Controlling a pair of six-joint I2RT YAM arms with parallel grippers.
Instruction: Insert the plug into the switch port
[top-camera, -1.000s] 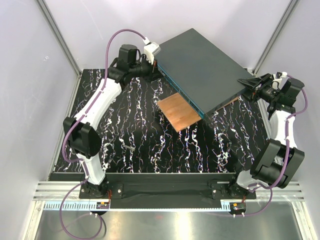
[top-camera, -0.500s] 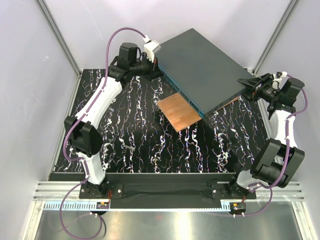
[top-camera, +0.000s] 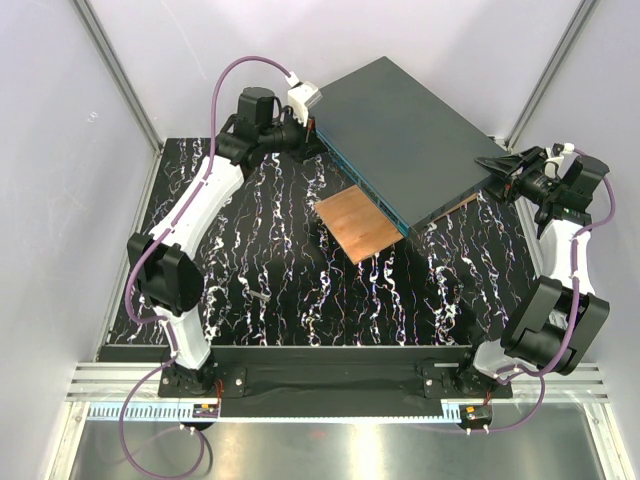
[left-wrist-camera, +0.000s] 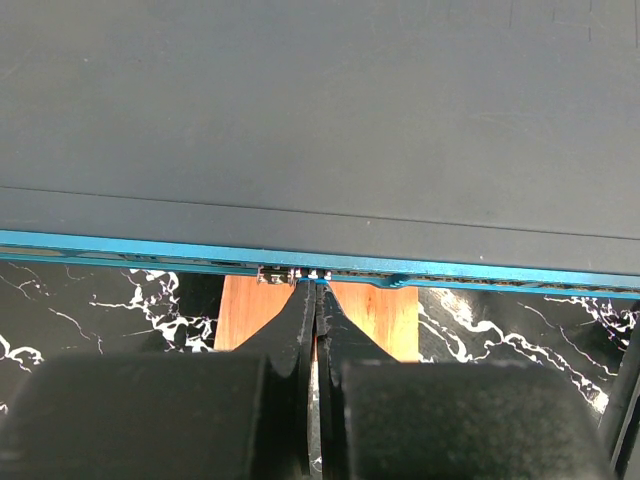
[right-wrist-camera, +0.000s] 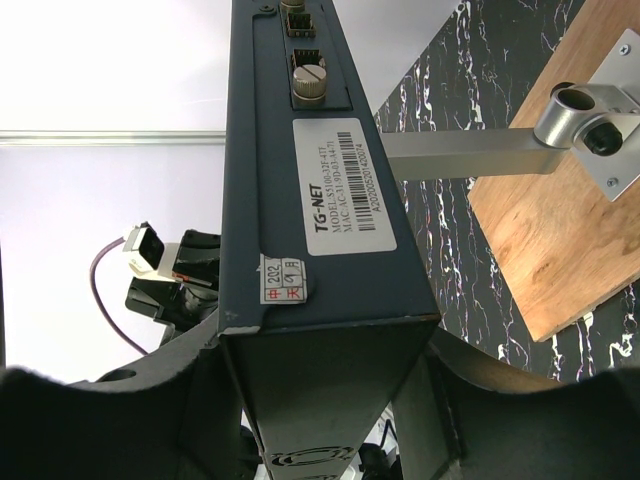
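At teal port face (left-wrist-camera: 480, 272), L gripper's (left-wrist-camera: 315, 288) plug (left-wrist-camera: 318, 275) prob. points straight in.

Even, diffuse light from above fills the top view, washing the pale walls almost white. The dark box (top-camera: 410, 130) throws a soft shadow onto the worktop (top-camera: 280, 270). In the left wrist view, the left end effector (left-wrist-camera: 315, 300) is a dark blur. The right wrist view is blown out at upper left. Its label (right-wrist-camera: 345, 180) is crisp and the right end effector (right-wrist-camera: 330, 400) soft.
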